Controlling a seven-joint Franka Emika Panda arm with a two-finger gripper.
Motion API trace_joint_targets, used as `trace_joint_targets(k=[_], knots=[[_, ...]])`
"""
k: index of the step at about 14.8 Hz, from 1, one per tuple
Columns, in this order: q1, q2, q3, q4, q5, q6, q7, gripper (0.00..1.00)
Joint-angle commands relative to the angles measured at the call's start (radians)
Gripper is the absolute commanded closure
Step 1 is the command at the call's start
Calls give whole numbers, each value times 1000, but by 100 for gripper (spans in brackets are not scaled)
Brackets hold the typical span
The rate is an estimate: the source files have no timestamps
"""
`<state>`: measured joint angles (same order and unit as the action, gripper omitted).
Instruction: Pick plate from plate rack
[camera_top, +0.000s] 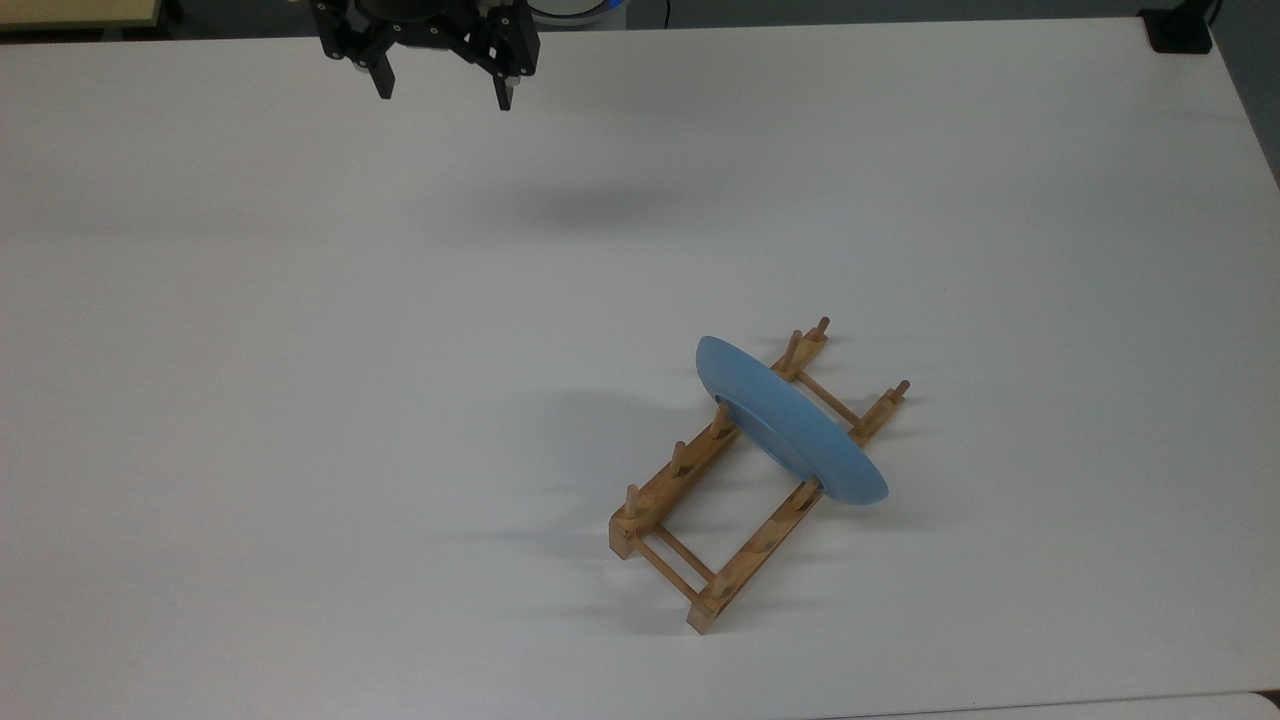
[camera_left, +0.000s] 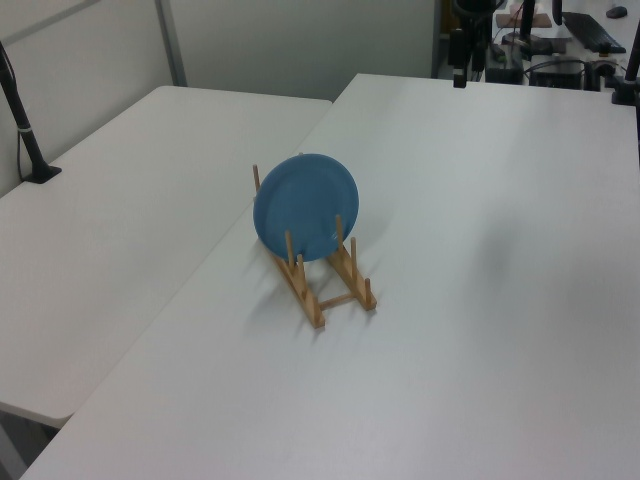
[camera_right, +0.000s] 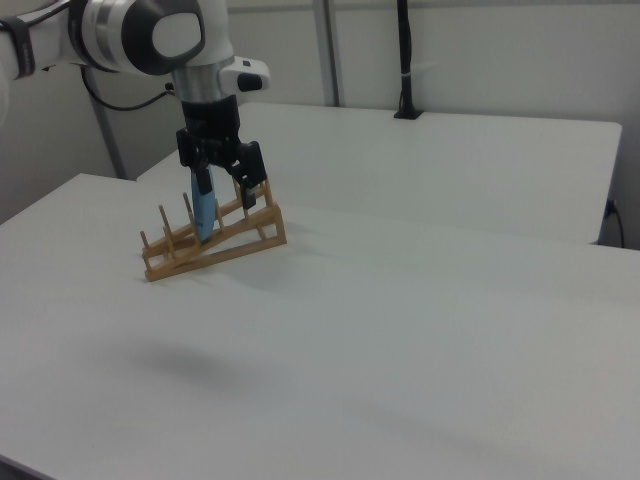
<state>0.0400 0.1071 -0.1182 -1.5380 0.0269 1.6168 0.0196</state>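
The light blue plate (camera_top: 790, 420) stands on edge in the wooden plate rack (camera_top: 700, 560), leaning between pegs near the rack's far end. Seen in the left view, the plate (camera_left: 305, 207) shows its round face above the rack (camera_left: 330, 285). The right view catches the plate (camera_right: 205, 218) edge-on in the rack (camera_right: 240, 240). My gripper (camera_top: 443, 92) hangs open and empty at the top view's upper edge, well above the table and far from the rack. In the right view the gripper (camera_right: 226, 183) overlaps the rack in the picture, with nothing between its fingers.
The rack sits on a wide white table (camera_top: 300, 400). A second white table (camera_left: 120, 200) adjoins it along a seam. A black clamped pole (camera_left: 30, 150) stands on that second table, and a black block (camera_top: 1180, 30) sits at the first table's far corner.
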Motion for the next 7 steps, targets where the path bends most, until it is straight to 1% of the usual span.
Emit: trace_joint_targets(k=[1, 7], knots=[[6, -6, -4, -10, -12, 17, -13, 0], [6, -10, -4, -11, -12, 8, -17, 0]])
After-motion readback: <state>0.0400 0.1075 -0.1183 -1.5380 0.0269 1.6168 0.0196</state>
